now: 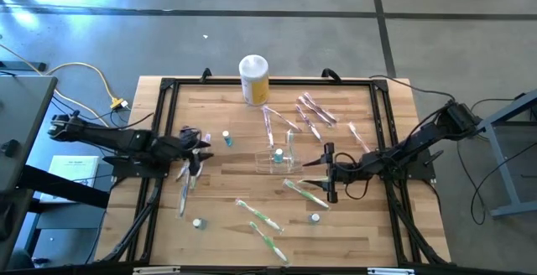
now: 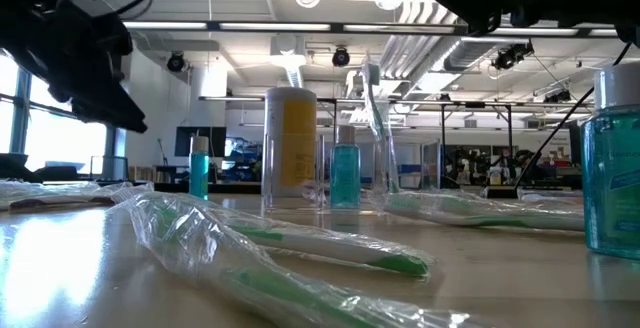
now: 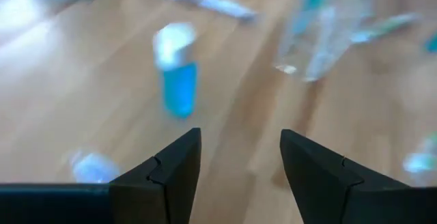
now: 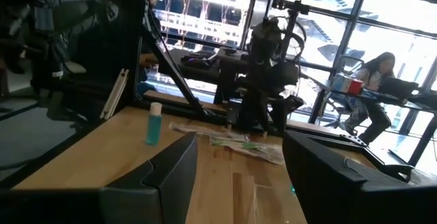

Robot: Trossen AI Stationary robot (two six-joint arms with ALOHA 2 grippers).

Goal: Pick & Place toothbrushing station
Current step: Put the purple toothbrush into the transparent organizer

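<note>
Near the middle of the wooden surface (image 1: 352,225) sits the toothbrushing station (image 1: 279,161), a low, nearly colourless plastic holder. A small blue bottle (image 1: 278,153) stands upright in it, and a wrapped toothbrush (image 1: 289,145) leans up out of it; which compartment each is in I cannot tell. Behind it, toward the far edge, stands a yellow canister (image 1: 254,80) with a white lid; what it holds is hidden.

The holder lies between the two arms. The right gripper (image 1: 329,173) hangs just beside its right end, not touching, with its fingers (image 4: 164,176) held apart and nothing between them. The left gripper (image 1: 198,149) is well apart from it, near the left side of the frame, fingers (image 3: 171,176) also spread wide and empty, with a small blue bottle (image 3: 178,80) standing on the wood beyond them.

The station's long axis runs left to right across the surface, roughly in line with the two grippers, its open side upward.

Loose wrapped toothbrushes lie about: a pink cluster (image 1: 315,111) behind the holder on the right, green ones (image 1: 260,220) toward the near edge. From table height the canister and a blue bottle (image 2: 344,176) stand upright behind a green wrapped brush (image 2: 320,248).
</note>
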